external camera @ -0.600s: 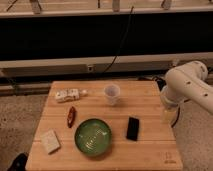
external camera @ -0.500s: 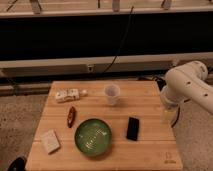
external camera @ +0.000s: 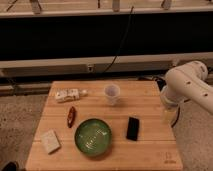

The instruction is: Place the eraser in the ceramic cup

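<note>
Wooden counter (external camera: 150,155): flat black rectangular eraser (external camera: 133,128) left of pincer (external camera: 171,116) at right edge, long axis front-to-back; pincer state can't tell.

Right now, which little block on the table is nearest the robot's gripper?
The black eraser, right of the green bowl. The gripper hangs at the right edge of the table; the pale beige block lies far off at the front left.
</note>
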{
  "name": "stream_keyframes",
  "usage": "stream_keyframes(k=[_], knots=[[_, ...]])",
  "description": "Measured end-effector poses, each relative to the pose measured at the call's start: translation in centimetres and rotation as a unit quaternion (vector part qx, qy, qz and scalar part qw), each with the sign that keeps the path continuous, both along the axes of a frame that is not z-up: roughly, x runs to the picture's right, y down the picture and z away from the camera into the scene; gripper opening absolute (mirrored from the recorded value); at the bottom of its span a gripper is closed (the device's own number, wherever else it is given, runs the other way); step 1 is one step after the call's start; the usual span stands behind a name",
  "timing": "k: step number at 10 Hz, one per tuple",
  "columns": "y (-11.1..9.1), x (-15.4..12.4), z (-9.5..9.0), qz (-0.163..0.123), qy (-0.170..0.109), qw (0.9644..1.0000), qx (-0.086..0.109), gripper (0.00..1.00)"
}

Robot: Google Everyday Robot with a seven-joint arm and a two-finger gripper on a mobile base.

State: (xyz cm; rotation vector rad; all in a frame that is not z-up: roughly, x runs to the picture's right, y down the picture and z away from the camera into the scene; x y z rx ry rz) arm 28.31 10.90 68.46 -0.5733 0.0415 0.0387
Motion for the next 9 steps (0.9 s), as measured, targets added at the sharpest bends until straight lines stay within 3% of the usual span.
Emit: stream_keyframes(k=[5, 9], knots=[[3.1, -4.2, 1.6, -0.040, -0.022, 0.9989, -0.008, 0.80], [5.3, -7.3, 3.1, -0.088, -0.047, 0.9948, -0.021, 0.80]])
